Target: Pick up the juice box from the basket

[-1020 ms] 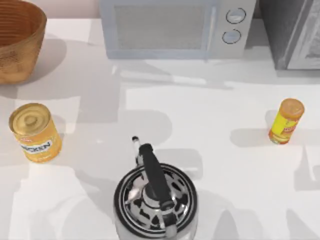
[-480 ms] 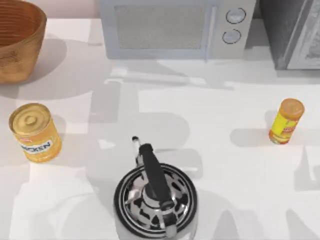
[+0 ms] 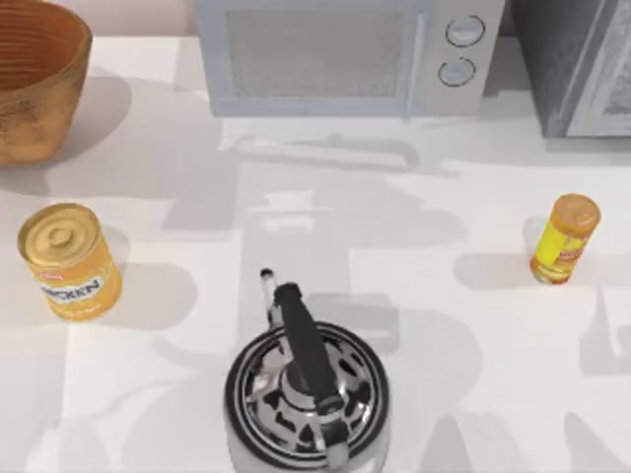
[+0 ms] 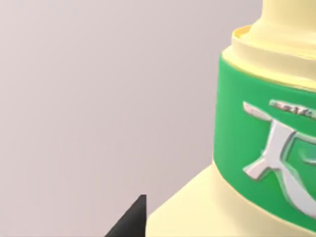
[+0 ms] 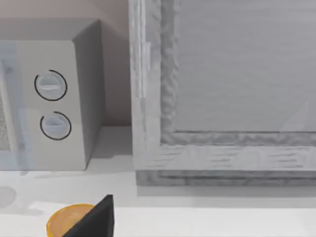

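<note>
The juice box (image 4: 256, 148), a pale yellow carton with a green band, hangs close in front of the left wrist camera against a plain pinkish wall. My left gripper (image 4: 148, 217) is shut on it, and one dark fingertip (image 4: 129, 221) lies against the carton's edge. The basket (image 3: 30, 79), round, woven and orange-brown, stands at the table's far left corner in the top view, and the part of its inside that shows holds nothing. My right gripper (image 5: 96, 219) hangs near the right side, facing the microwave and the grey cabinet.
A gold-topped yellow tin can (image 3: 69, 261) stands at the left. A steel kettle (image 3: 306, 389) with a black handle sits at the front middle. An orange-capped yellow bottle (image 3: 564, 239) stands at the right. A microwave (image 3: 345, 54) and a grey cabinet (image 3: 582, 64) line the back.
The arm shadows on the table have spread and shifted toward the middle and front. The can, kettle, bottle and basket have not moved.
</note>
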`<action>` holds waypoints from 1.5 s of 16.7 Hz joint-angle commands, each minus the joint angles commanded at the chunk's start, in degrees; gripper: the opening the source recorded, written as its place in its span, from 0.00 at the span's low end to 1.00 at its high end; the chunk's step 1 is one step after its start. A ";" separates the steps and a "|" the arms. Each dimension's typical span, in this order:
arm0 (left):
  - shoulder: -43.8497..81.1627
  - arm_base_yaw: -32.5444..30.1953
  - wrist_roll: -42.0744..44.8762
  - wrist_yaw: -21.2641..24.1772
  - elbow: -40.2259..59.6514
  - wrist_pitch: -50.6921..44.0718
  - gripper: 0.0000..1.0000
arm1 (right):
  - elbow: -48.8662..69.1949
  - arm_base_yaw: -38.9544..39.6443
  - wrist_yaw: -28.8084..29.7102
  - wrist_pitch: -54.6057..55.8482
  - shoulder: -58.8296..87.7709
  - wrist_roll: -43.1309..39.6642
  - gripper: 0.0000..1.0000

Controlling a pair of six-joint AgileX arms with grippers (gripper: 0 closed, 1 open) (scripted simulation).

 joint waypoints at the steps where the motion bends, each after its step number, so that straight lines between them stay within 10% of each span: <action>1: -3.48 -0.38 -0.02 -0.44 -2.46 -0.88 0.00 | 0.00 0.00 0.00 0.00 0.00 0.00 1.00; 18: -78.51 -8.94 -0.42 -9.80 -57.11 -21.18 0.00 | 0.00 0.00 0.00 0.00 0.00 0.00 1.00; 25: -91.44 -10.45 -0.51 -11.45 -66.79 -24.79 0.00 | 0.00 0.00 0.00 0.00 0.00 0.00 1.00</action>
